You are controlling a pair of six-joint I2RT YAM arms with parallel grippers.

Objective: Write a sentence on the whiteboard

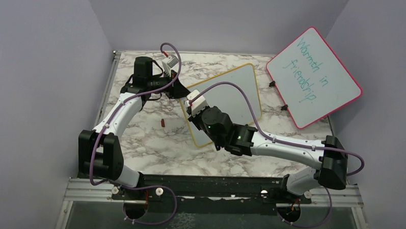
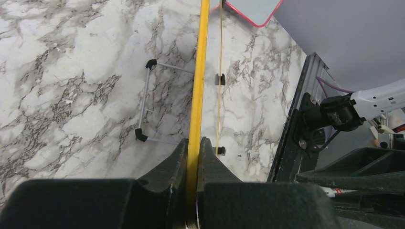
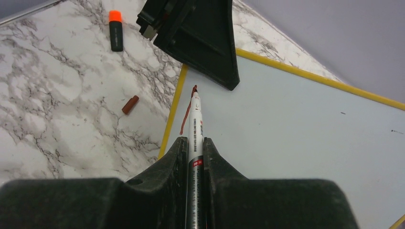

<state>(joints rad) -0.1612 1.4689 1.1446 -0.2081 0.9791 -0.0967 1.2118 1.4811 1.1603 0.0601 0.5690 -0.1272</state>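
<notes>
Marker (image 3: 195, 125) tip on whiteboard (image 3: 296, 129)

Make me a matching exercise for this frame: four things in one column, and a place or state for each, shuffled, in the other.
Things:
1. marker
2. whiteboard
3. red cap
4. pink-framed board

States:
A. leaning at the table's far right, teal writing on it
B. lying loose on the marble
C. yellow edge clamped by the left tool
D. held in the right tool, tip on the white surface

Pairs: 1-D, 2-C, 3-B, 4-A

Overhead view; two close wrist views
</notes>
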